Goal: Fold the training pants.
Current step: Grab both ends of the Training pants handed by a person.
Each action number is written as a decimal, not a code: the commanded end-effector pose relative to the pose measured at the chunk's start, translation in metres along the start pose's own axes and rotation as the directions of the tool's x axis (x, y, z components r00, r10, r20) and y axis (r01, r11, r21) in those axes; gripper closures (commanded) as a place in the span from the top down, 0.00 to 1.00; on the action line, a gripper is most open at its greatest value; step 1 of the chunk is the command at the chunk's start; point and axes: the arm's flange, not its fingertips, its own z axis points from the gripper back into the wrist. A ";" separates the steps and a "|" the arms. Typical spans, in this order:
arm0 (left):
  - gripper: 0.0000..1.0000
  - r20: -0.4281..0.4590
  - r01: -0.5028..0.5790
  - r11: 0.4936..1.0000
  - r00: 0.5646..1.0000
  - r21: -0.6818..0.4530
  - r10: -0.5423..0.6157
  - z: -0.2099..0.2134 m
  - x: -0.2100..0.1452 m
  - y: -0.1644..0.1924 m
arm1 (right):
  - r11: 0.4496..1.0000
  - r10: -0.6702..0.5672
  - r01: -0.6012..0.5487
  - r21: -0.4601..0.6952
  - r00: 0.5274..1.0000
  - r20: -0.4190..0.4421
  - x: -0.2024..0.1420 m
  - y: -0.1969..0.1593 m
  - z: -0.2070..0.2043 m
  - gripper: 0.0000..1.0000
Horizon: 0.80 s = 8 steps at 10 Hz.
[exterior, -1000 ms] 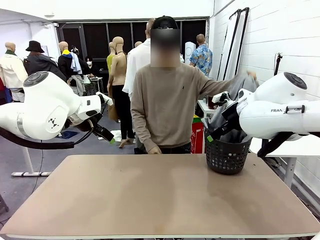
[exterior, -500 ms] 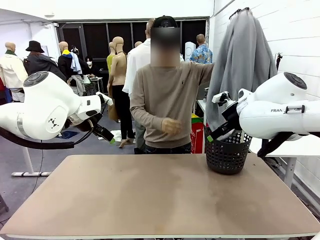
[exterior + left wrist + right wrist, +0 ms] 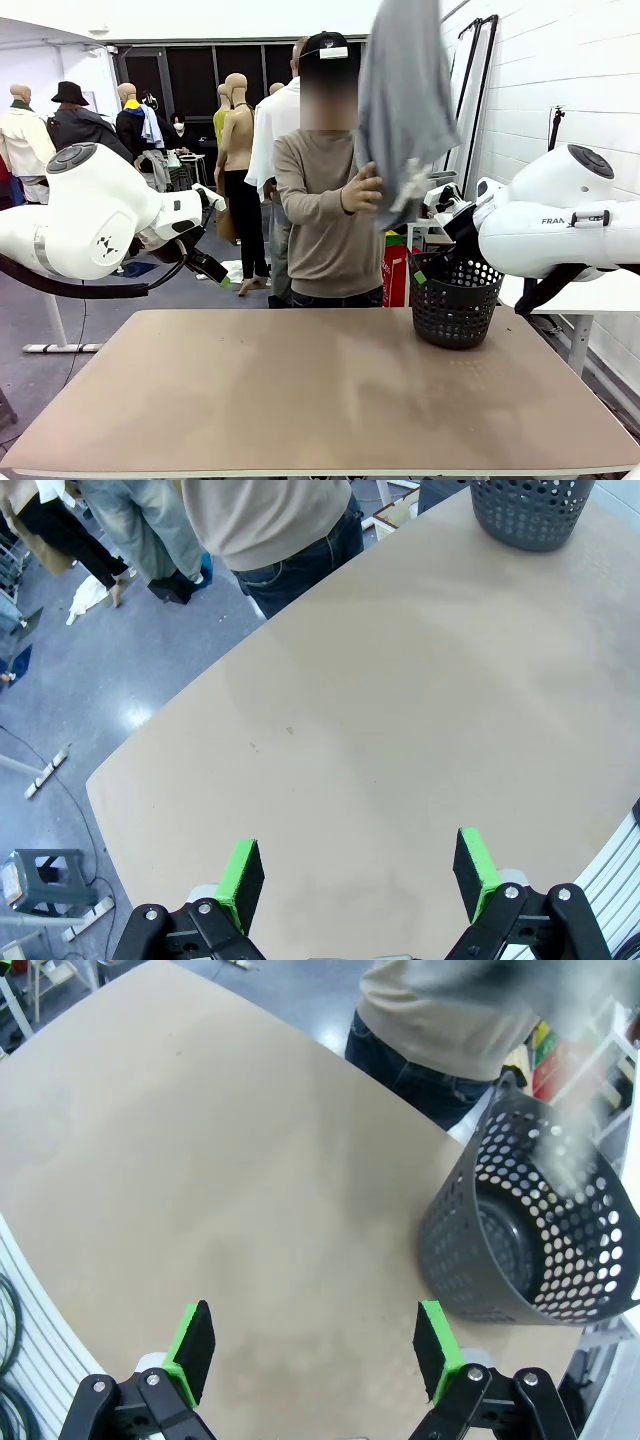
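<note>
**Front view.** The person stands at the far side, centre frame, holding the training pants (image 3: 402, 90) high in the upper centre-right, with the cloth running off the top edge. Their long axis is vertical and they hang clear of the table (image 3: 300, 400). The person's hand (image 3: 361, 190) is on the cloth's left edge at chest height. The lower end hangs above and just left of the black basket (image 3: 455, 305), which stands at the table's far right. The left arm (image 3: 95, 215) is at frame left and the right arm (image 3: 560, 225) at frame right, both back from the table's middle. The right arm is the nearer to the garment.

**Left wrist view.** The left gripper (image 3: 358, 875) is at bottom centre, jaws spread wide and empty. Bare tabletop lies beyond it, with the basket in the upper right corner.

**Right wrist view.** The right gripper (image 3: 313, 1350) is at the bottom edge, jaws wide apart and holding nothing. The basket is at right. Blurred grey cloth at upper right is the pants, above and ahead of the fingers.

**Judgement.** The pants are not yet laid down. They probably need to lie flat on the table before any fold.
</note>
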 end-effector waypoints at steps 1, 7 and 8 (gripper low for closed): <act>1.00 0.001 -0.001 1.000 1.000 -0.003 0.001 0.001 0.000 0.000 | 1.000 0.000 0.000 0.003 1.000 0.000 0.000 0.000 0.000 1.00; 1.00 0.001 -0.001 1.000 1.000 -0.003 0.001 0.001 0.000 0.000 | 1.000 0.000 0.000 0.003 1.000 0.000 0.000 0.000 0.000 1.00; 1.00 0.001 -0.001 1.000 1.000 -0.003 0.001 0.001 0.000 0.000 | 1.000 0.000 0.000 0.003 1.000 0.000 0.000 0.000 0.000 1.00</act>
